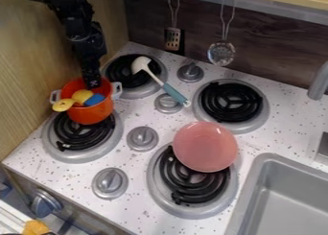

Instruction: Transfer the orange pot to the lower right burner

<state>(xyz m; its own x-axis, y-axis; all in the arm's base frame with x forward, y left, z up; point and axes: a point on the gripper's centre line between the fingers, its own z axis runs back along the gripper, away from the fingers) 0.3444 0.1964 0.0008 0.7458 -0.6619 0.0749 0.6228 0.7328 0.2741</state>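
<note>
The orange pot (93,113) is set on the rear part of the lower left burner (80,135), whose front coils are left uncovered. The pot is upright, with a pale handle on each side. Inside it, a yellow piece (82,95) and a blue piece (95,99) are held side by side, and a second yellow piece (63,105) is laid over the rim at the left, partly outside the pot.

The black gripper (91,82) is positioned at the back of the pot, pointed down, with its tip reaching into the opening beside the contents. Whether the jaws are spread, pressed together or pinching the pot's wall cannot be told.

The lower right burner (182,179) is partly covered by a pink dish (205,146), which is laid over its rear coils and extends past its back edge. On the upper left burner (118,71), the white head of a spoon-like utensil (142,65) is rested, its teal handle being stretched across the speckled tabletop (137,164) toward the upper right burner (230,102). Knobs are set between the burners. A grey sink (288,195) is fitted at the lower right, and a slotted turner (172,39) and a skimmer (221,53) are hung against the back wall.
</note>
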